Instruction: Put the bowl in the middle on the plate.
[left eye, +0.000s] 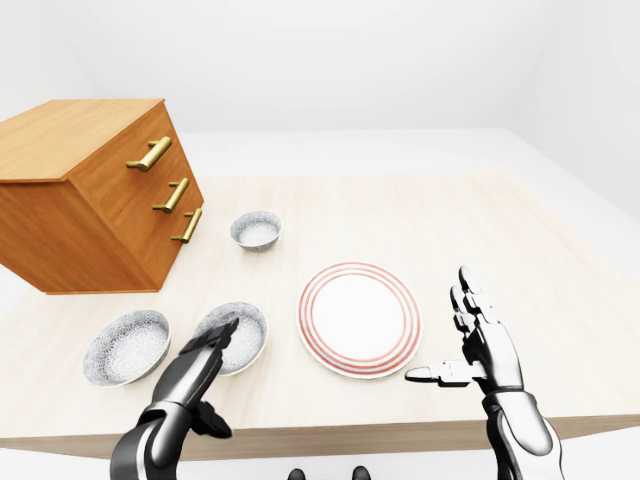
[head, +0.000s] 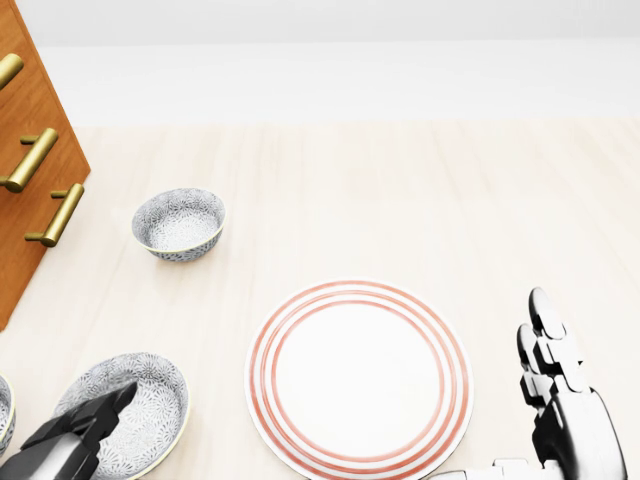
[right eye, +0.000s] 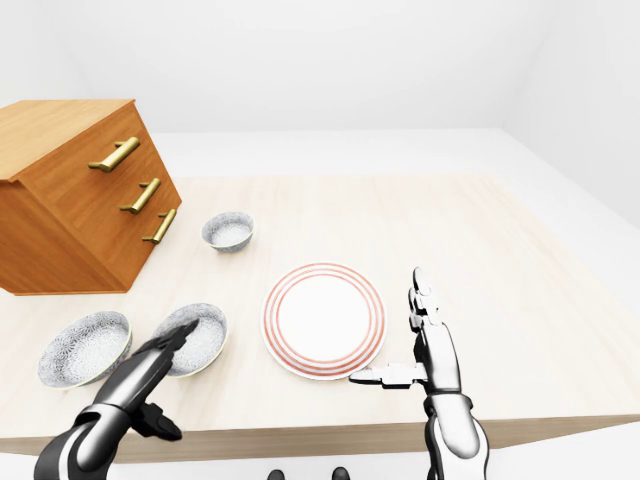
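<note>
Three grey patterned bowls stand on the table. The middle bowl (left eye: 238, 330) lies left of the red-ringed white plate (left eye: 359, 318); in the head view this bowl (head: 150, 395) is at the bottom left. My left hand (left eye: 215, 345) is open, its fingers stretched flat over the bowl's near rim and closing on nothing. My right hand (left eye: 455, 335) is open too, with its fingers pointing up and the thumb out sideways, just right of the plate and apart from it. The plate is bare.
A second bowl (left eye: 126, 346) sits further left, and a third (left eye: 256, 230) lies higher up beside the wooden dresser (left eye: 90, 190) with brass handles. The light wood table (left eye: 450, 220) ends just below my hands.
</note>
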